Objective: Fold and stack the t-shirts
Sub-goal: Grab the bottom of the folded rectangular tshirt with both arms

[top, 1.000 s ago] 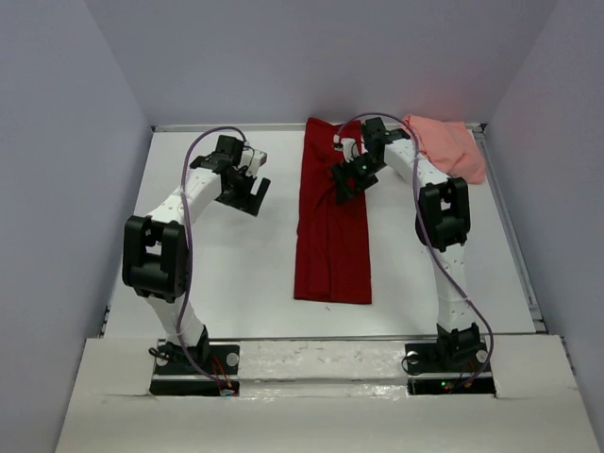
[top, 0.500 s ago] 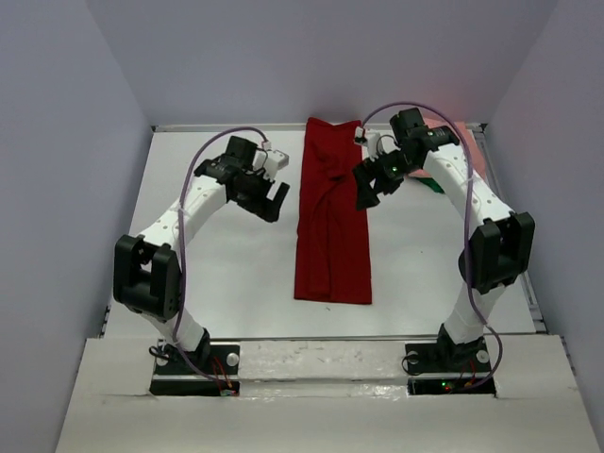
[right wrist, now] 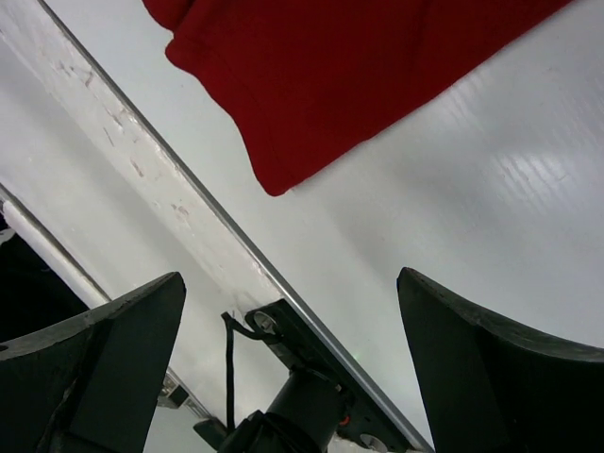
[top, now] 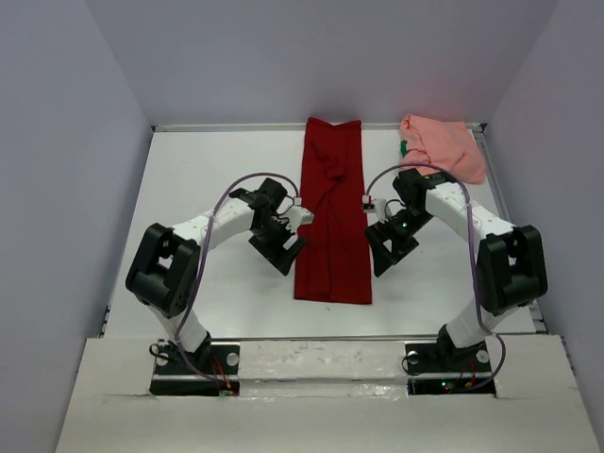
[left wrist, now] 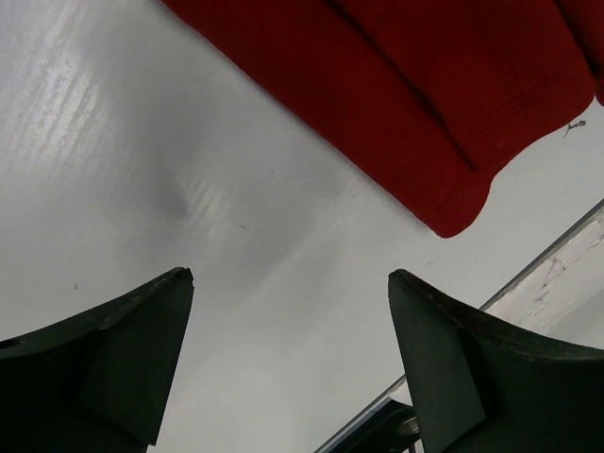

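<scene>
As both arms bend low over the white tabletop (top: pixel 217 160) in the top view, a red shirt (top: pixel 330 217) lies between them. It is folded into a long narrow strip that runs from the far edge toward the near edge, down the middle. A pink shirt (top: pixel 444 146) sits crumpled in the far right corner, well apart from the red one. A bit of green cloth (top: pixel 404 149) peeks out at its left side. The left arm (top: pixel 226 222) brings the left jaws just beside the strip's left edge, near its near end. The right arm (top: pixel 453 212) brings the right jaws just beside the strip's right edge, level with the left. Both pairs of jaws are spread wide and hold nothing.

From the left wrist, two dark fingers (left wrist: pixel 104 359) stand far apart at the bottom, with bare tabletop (left wrist: pixel 236 264) between them. The near corner of the red shirt (left wrist: pixel 425 94) fills the upper right, ahead of the fingers and not touching them.

From the right wrist, two dark fingers (right wrist: pixel 500 368) are likewise spread with nothing between them. A corner of the red shirt (right wrist: pixel 359 75) lies at the top. The tabletop's metal rim (right wrist: pixel 189 189) crosses diagonally below it, and an arm base (right wrist: pixel 302 406) with a black cable (right wrist: pixel 229 368) shows at the bottom.
</scene>
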Controlling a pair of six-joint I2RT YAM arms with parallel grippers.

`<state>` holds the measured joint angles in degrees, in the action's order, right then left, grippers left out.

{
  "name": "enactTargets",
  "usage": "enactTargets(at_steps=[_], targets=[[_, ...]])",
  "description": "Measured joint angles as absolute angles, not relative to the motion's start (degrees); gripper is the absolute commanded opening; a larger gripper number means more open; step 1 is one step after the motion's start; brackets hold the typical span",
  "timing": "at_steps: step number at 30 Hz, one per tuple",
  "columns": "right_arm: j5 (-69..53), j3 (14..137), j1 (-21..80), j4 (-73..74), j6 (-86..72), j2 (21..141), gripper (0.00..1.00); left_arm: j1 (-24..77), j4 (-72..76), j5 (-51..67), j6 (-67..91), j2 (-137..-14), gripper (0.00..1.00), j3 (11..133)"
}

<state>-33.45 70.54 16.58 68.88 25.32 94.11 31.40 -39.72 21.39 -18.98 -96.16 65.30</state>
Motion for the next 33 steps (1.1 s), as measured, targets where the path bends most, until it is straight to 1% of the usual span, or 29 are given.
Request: enactTargets(at_steps=[4, 6, 9, 12, 15, 23, 33], targets=[[-33.04, 70.35, 16.58, 69.45, 25.96, 94.02, 1.0, 31.44, -40.36, 22.59, -19.46, -96.47, 0.86, 65.28], [-32.99, 70.48, 16.58, 69.49, 26.35, 94.72, 1.0, 31.53, -41.5, 23.77, -19.99, -97.51, 0.77, 66.0], [-33.28, 71.31, 16.58, 69.38, 26.76, 97.89, 1.0, 32.38, -43.07, 25.69, -20.73, -101.82, 0.77, 68.71], [-34.2, 72.31, 16.58, 68.38, 26.72, 103.46, 1.0, 33.78, -43.59, 26.61, -21.12, -106.06, 0.77, 70.19], [-35.42, 73.1, 16.58, 68.1, 26.55, 106.56, 1.0, 34.48, -44.88, 27.14, -21.32, -107.42, 0.77, 71.2], [-39.44, 76.05, 16.58, 67.99, 26.55, 109.73, 1.0, 35.0, -46.52, 28.42, -22.26, -107.9, 0.78, 72.05], [-43.18, 75.96, 16.58, 68.64, 27.24, 111.55, 1.0, 36.88, -49.32, 29.23, -23.59, -109.56, 0.78, 73.76]])
